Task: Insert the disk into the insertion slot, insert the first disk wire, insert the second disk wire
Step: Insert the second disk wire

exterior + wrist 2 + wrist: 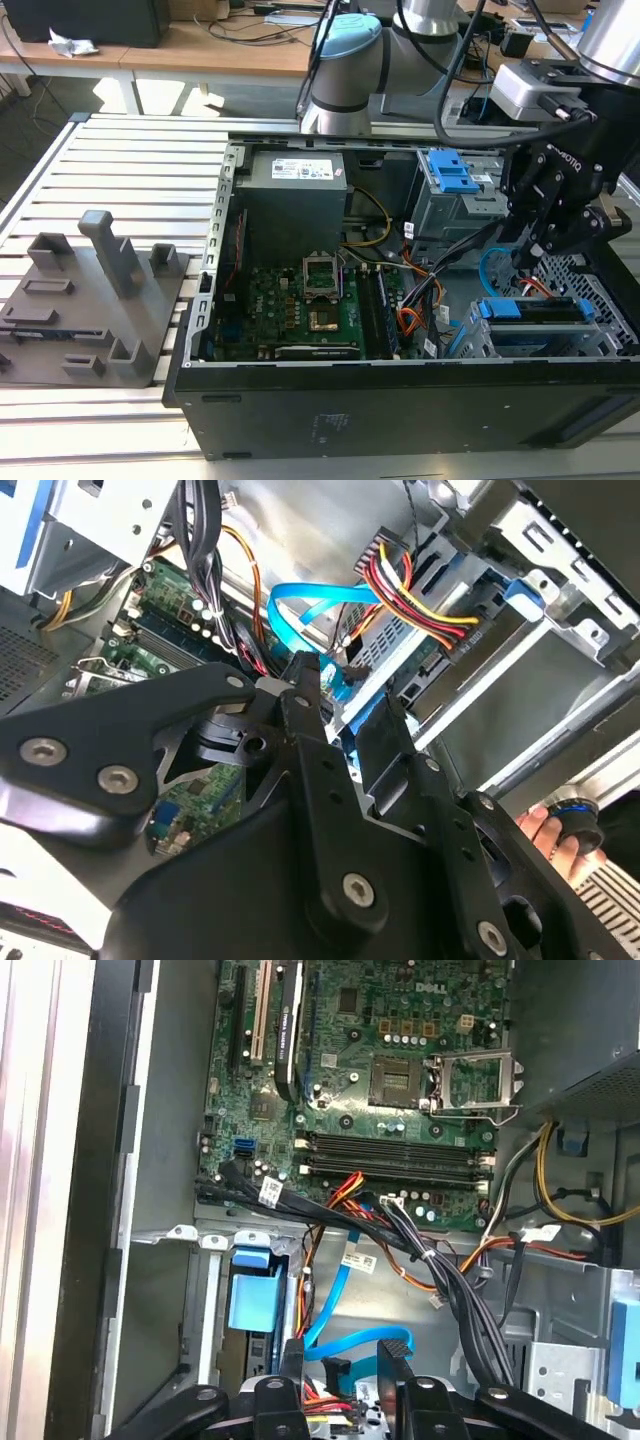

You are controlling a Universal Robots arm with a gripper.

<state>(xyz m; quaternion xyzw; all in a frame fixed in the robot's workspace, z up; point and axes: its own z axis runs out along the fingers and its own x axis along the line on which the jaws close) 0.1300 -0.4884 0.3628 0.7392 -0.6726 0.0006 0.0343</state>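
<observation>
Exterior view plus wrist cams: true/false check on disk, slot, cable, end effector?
1. The disk sits in the insertion slot. True.
2. The computer case is closed. False: it is open, with the motherboard exposed.
3. The end effector hangs over the motherboard. False: it is by the insertion slot, at the exterior view's right.
4. A light blue flat cable lies close to the end effector in the first wrist view. True.

Matte black, multi-link metal gripper point(548, 262) with silver screws; silver arm tubes, pale blue joint cap point(355, 32).
</observation>
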